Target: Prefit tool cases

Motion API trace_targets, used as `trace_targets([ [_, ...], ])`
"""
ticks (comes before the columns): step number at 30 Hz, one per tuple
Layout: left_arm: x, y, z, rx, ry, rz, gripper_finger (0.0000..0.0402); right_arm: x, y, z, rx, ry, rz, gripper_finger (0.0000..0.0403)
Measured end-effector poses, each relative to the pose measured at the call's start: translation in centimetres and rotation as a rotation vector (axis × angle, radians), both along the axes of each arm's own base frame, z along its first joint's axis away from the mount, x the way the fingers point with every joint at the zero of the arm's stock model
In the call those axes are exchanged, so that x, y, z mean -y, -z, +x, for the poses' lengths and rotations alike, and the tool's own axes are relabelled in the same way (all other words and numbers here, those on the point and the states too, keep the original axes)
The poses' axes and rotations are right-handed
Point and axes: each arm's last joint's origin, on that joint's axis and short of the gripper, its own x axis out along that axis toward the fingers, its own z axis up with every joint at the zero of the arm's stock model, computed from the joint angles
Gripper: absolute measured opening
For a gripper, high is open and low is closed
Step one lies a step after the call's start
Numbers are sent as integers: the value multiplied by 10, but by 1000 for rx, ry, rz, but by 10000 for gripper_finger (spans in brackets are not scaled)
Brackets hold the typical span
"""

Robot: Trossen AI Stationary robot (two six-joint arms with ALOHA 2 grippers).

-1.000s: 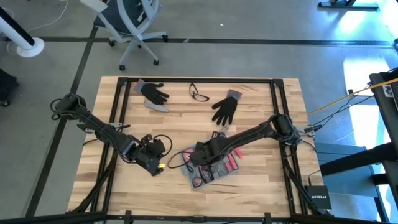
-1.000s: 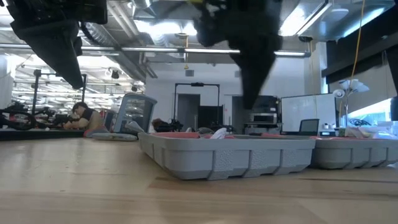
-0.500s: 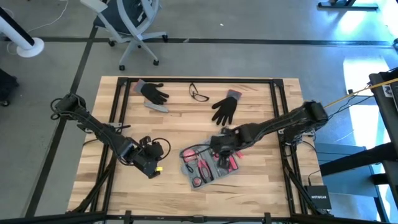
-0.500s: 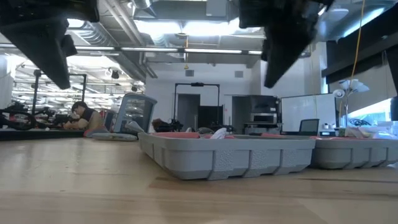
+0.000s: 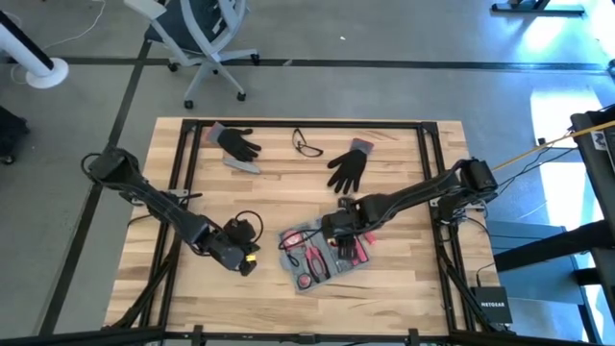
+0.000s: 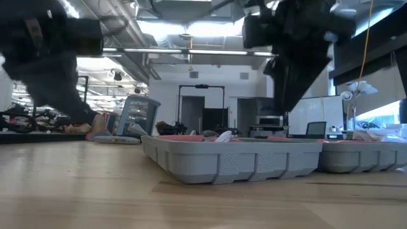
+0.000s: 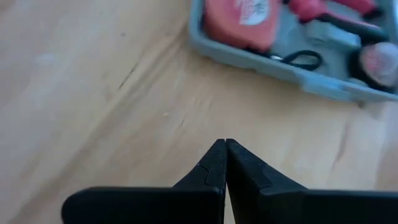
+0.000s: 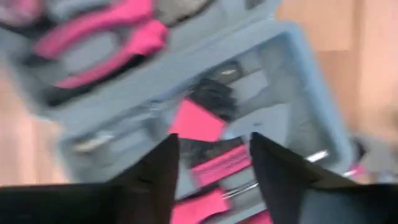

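Flat blue-grey plastic tool case (image 5: 322,252) w/ pink-handled tools lies open on the wooden desk (image 5: 404,288), front-centre; right pincer (image 5: 338,229) hovers over its far half w/ fingers spread, grasping nothing, pointed at the pink-handled tools right of the pliers (image 8: 106,46). Left pincer (image 7: 225,163) clenched on nothing, low over the desk just left of the case. Risk: wrist view is blurry so prob. arm moving; a fast descent could clip the case wall, shove the case, or pop seated tools out of recesses.
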Motion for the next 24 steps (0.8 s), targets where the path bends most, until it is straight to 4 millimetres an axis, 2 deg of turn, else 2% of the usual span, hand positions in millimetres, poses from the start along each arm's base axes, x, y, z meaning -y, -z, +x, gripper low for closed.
trace_targets([
  [4, 2, 18, 12, 2, -88, -63, 0, 1, 6, 3, -3, -136, -91, 270],
  [8, 7, 35, 38, -21, -143, -108, 0, 1, 16, 4, -51, -217, -58, 302],
  [14, 9, 43, 70, -55, -151, -104, 0, -2, 19, 9, -22, -246, -1, 295],
  [17, 5, 42, 74, -52, -165, -121, 0, -3, 22, 14, 10, -251, -12, 288],
  [20, 2, 42, 75, -50, -157, -113, 0, -2, 33, 16, -25, -237, -66, 287],
  [24, 2, 42, 76, -47, -147, -102, 0, -3, 45, 18, -61, -243, -48, 286],
])
